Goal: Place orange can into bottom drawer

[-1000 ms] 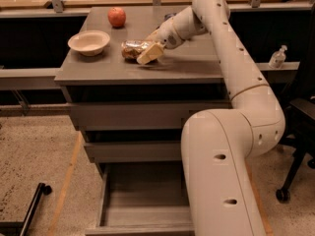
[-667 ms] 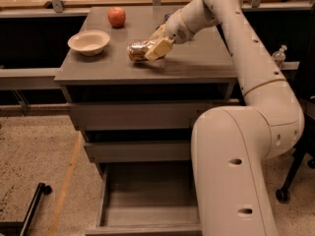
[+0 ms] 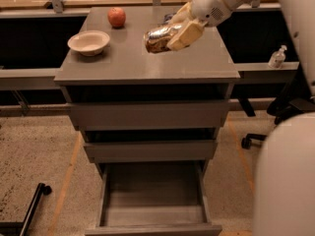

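**Current state.** The gripper (image 3: 176, 33) is over the bench top (image 3: 147, 65), right of centre and nearer the rear edge than the front edge. Its fingers (image 3: 186, 33) are clamped on the orange can (image 3: 158, 37). The can lies on its side in the grasp, with its free end pointing toward the left edge. The can is clear of the surface.

The bottom drawer (image 3: 152, 228) stands pulled out below the front edge. Its floor is exposed. The two drawers above it project far less.

**Step in hand.** Carry the can from the bench top to the open drawer.

**Procedure.**
1. Keep the can clear of the surface during any sideways travel.
2. Move it outward past the front edge, keeping well away from the bowl (image 3: 88, 42) near the left edge and the apple (image 3: 116, 17) near the rear-left corner.
3. Descend only once the can is beyond the fronts of the upper drawers.
4. Lower it between the side walls and release close to the floor, since a can on its side is likely to roll.

**Caution.** Maintain grip pressure; the metallic surface probably offers little friction.
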Controlling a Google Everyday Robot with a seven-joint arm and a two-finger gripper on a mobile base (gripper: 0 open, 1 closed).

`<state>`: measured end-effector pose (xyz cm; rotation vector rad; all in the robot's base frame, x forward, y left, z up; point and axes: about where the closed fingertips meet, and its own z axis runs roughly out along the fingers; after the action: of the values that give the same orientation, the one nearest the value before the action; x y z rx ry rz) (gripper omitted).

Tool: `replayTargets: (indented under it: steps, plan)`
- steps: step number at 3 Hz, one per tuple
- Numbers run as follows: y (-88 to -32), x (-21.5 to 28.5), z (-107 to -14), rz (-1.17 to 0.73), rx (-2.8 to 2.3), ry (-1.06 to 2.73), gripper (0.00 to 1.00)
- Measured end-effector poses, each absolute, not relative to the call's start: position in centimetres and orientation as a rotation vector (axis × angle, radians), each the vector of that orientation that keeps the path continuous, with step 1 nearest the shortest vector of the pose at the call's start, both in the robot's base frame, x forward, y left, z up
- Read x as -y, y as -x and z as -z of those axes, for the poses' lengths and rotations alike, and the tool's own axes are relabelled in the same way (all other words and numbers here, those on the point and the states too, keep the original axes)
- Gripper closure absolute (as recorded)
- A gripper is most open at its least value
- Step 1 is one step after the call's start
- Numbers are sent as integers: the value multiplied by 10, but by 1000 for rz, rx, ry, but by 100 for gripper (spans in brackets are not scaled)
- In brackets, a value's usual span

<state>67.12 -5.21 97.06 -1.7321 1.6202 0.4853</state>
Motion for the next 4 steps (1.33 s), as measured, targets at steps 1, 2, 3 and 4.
replayTargets:
  steps: [1,2,3,4]
  plan:
    - [-609,70,-1003,-389,-1609,1784,100]
    - [-560,84,-984,-388,-1620,1853,100]
    - [-536,87,-940,-452,-1678,1907,100]
    - [-539,85,-943,-433,-1670,1914,100]
